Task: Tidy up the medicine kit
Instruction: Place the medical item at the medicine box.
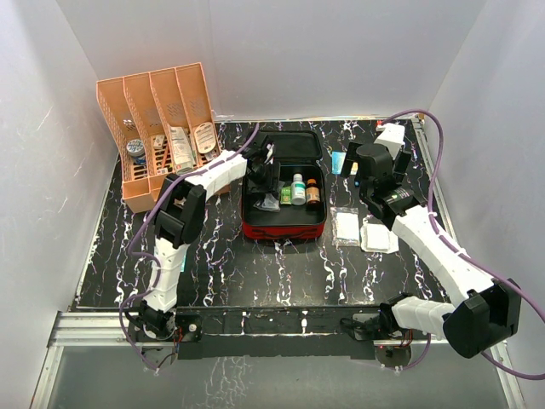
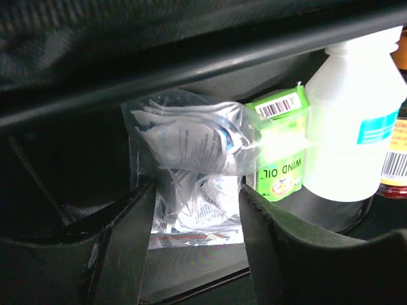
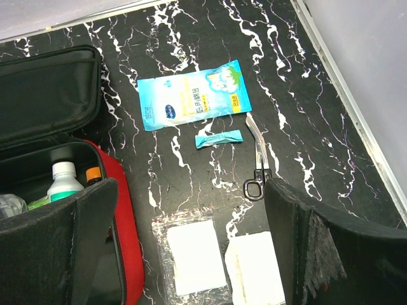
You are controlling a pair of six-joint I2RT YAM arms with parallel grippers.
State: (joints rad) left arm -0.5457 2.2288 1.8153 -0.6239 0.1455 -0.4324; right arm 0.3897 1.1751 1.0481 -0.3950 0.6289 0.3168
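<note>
The medicine kit [image 1: 283, 228], a red zip case with black lining, lies open mid-table. Inside it stand a white bottle [image 2: 353, 121], a green Wind Oil box [image 2: 283, 146] and an amber bottle [image 2: 397, 159]. My left gripper [image 2: 197, 210] is down in the kit's left part [image 1: 266, 189], jaws apart. A clear bag of gauze [image 2: 191, 159] rests between and just beyond the fingertips, not pinched. My right gripper [image 3: 191, 248] hangs open right of the kit [image 1: 368, 181], over a bagged white pad [image 3: 191, 260] and a loose gauze pad [image 3: 254, 267].
An orange slotted rack [image 1: 162, 128] with packets stands at the back left. Right of the kit lie a blue wipes pack [image 3: 194, 95], a small teal sachet [image 3: 219, 138] and scissors [image 3: 257, 159]. White walls enclose the table.
</note>
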